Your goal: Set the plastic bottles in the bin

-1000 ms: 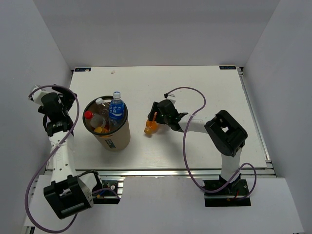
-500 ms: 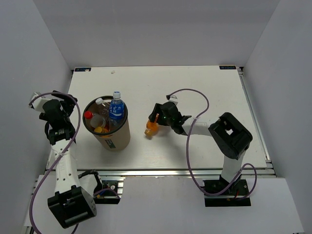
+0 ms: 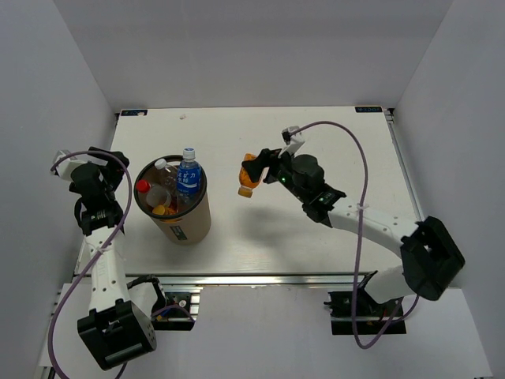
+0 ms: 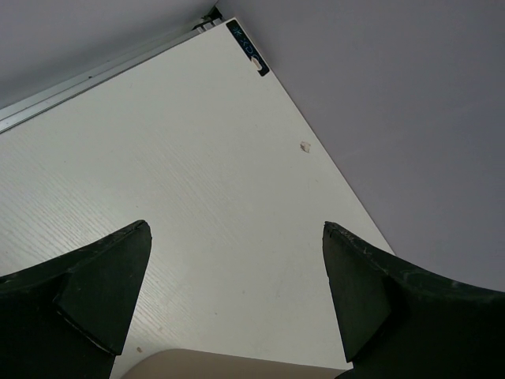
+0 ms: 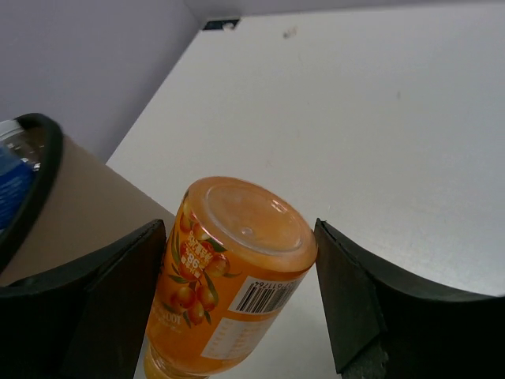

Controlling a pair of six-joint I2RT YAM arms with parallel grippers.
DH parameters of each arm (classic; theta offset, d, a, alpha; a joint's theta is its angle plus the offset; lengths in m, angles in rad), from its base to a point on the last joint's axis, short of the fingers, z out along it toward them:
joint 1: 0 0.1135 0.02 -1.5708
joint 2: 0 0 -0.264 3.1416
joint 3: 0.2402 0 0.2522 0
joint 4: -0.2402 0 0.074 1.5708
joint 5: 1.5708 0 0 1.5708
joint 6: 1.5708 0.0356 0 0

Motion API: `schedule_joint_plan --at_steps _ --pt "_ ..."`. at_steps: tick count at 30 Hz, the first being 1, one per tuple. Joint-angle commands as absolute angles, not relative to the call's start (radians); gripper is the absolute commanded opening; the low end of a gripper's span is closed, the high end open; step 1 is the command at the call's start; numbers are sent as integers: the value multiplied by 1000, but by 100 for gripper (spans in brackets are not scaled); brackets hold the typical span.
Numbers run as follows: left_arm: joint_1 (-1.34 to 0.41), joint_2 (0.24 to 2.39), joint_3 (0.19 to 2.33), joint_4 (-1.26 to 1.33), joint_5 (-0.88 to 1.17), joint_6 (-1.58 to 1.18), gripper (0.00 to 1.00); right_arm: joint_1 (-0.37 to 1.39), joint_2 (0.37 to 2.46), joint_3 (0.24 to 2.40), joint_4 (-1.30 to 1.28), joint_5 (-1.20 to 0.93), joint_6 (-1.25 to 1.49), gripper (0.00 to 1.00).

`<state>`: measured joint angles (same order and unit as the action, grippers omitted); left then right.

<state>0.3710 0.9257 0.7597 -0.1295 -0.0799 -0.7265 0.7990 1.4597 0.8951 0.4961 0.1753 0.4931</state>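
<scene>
While R fingers (image 5: 102,308) clasp orange bottle (image 5: 237,268) over white table (image 3: 331,134), L fingers (image 4: 87,292) spread, grey walls (image 3: 252,47) around.

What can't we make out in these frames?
- Top view: bottles low in the bin are hidden by its wall and the blue-capped bottle; count unclear.
- Right wrist: cap end of the orange bottle cut off by bottom edge; bin cut by left edge.
- Left wrist: only a sliver of bin at bottom edge; contents unseen.
</scene>
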Motion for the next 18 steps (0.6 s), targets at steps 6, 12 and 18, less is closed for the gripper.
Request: schedule_joint_plan --at_steps 6,12,18 --pt "374 873 738 -109 -45 -752 98 834 1293 1074 515 -56 82 2" --pt "376 833 733 -144 -55 -755 98 928 1405 1290 526 -126 6 2" --pt "371 785 750 -181 -73 -736 98 1044 1610 1523 518 -193 -141 3"
